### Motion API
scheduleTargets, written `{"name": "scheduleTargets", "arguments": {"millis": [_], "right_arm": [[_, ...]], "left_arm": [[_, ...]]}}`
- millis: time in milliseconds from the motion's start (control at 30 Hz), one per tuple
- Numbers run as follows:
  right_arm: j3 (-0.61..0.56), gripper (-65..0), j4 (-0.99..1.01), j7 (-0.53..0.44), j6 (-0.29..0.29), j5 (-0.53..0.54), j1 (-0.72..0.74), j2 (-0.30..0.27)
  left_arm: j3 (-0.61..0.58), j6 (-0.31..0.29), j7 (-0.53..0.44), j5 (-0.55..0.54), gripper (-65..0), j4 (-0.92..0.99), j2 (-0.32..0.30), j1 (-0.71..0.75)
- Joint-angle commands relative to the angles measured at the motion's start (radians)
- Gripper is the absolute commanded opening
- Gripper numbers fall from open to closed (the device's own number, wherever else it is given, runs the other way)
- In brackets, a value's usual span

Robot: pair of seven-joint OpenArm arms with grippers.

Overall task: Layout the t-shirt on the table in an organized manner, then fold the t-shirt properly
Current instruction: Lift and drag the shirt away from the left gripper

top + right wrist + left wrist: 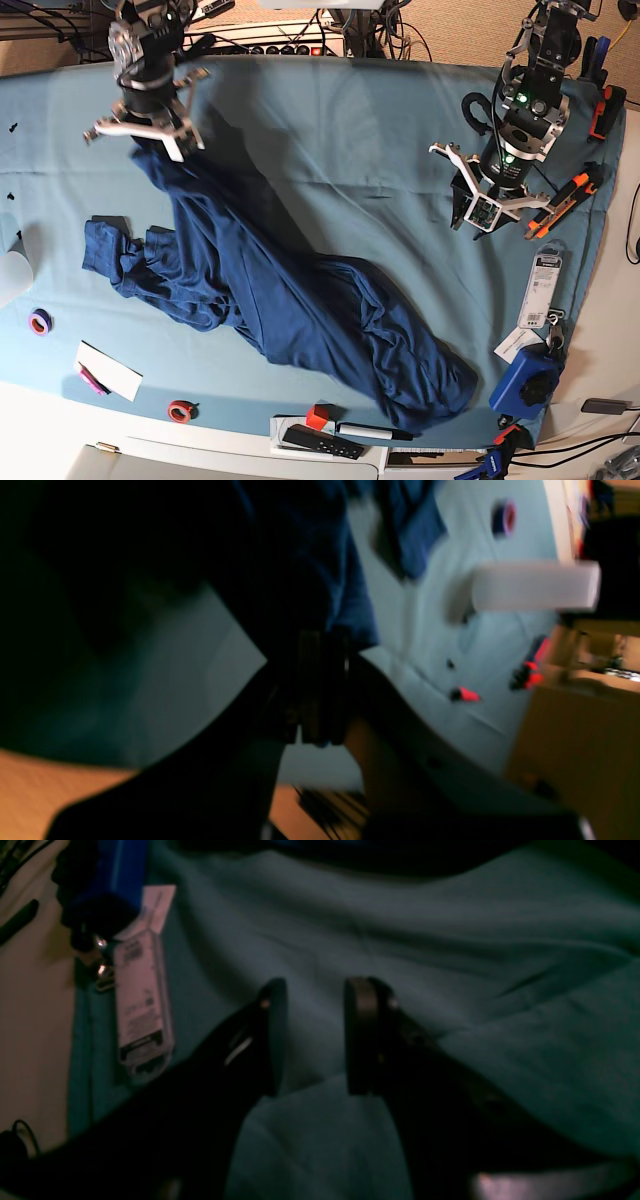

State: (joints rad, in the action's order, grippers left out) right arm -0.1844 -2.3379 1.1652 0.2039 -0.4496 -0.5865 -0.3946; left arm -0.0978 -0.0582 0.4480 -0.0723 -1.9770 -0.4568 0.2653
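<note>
Navy knit: the t-shirt (300,310) is bunched and twisted in a long diagonal band, one end lifted in my right hand, the far end heaped well away from it toward my left side.
Right hand (148,128): clenched on an edge of the t-shirt; in the right wrist view the dark cloth (300,570) hangs from between my closed fingers.
Left hand (487,208): released, fingers apart with nothing between them; it hovers over bare teal cloth, well apart from the t-shirt.
Left fingers (274,1035): two dark pads side by side with teal cloth showing in the gap.
Worktop (340,140): draped in light teal cloth, creased under my left hand.
Sleeve: a crumpled fold of the t-shirt (125,255) lies flat below my right hand.
Beside my left hand: a packaged item with a white label (541,290) and a blue object (528,378), both on the outer side; the package also shows in the left wrist view (140,1000).
Near worktop edge: a roll of tape (40,321), a second red roll (181,410), a white card (108,370).
</note>
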Motion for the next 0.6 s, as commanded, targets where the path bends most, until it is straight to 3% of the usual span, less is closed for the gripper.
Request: {"name": "scheduleTargets", "arguments": {"millis": [0,167,300,567], "right_arm": [[0.003,-65.0,-0.018,0.01,-0.013,-0.037,-0.026,-0.017],[0.01,-65.0,-0.018,0.053,-0.082,-0.198,-0.146,-0.053],[0.109,-65.0,-0.018,0.069,-0.132,-0.286,-0.227,-0.053],[0.427,-65.0,-0.018,0.064,-0.266,-0.263,-0.253,-0.048]], "left_arm": [[0.004,0.004,-0.026,0.004,-44.6,-0.015,-0.009,-0.011],[0.004,0.004,-0.029,0.004,-44.6,-0.015,-0.009,-0.014],[0.004,0.004,-0.029,0.004,-44.6,-0.015,-0.009,-0.016],[0.004,0.004,-0.029,0.003,-44.6,-0.015,-0.009,-0.018]]}}
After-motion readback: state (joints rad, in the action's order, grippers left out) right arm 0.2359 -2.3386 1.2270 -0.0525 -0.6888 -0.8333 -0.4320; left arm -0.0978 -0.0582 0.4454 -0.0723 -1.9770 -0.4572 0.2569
